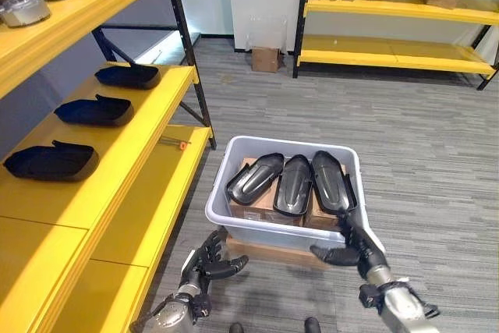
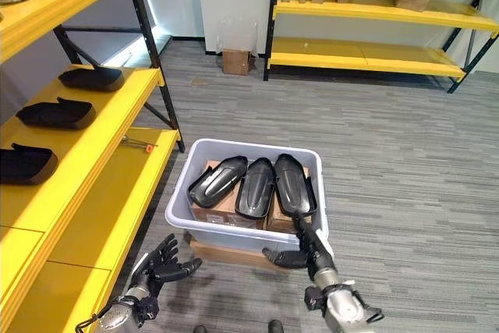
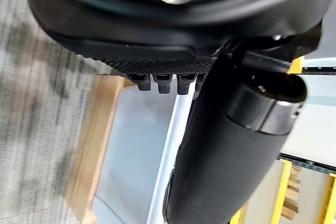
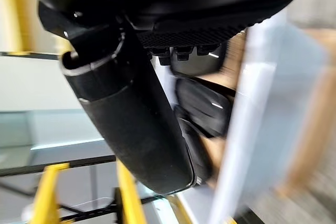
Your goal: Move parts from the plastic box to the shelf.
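A pale grey plastic box stands on the floor in front of me. Three glossy black parts lie side by side in it on cardboard: left, middle, right. My right hand is open at the box's near right corner, fingers reaching up to the rim by the right part's near end, thumb pointing left. In the right wrist view the black parts show past the fingers. My left hand hangs open below the box's near left corner, holding nothing. The yellow shelf at left carries three matte black parts.
The box rests on a wooden board. Silver metal parts sit on the upper shelf level. An orange-tipped tool lies on the lower level. A cardboard box stands on the floor far back, beside a second yellow shelf.
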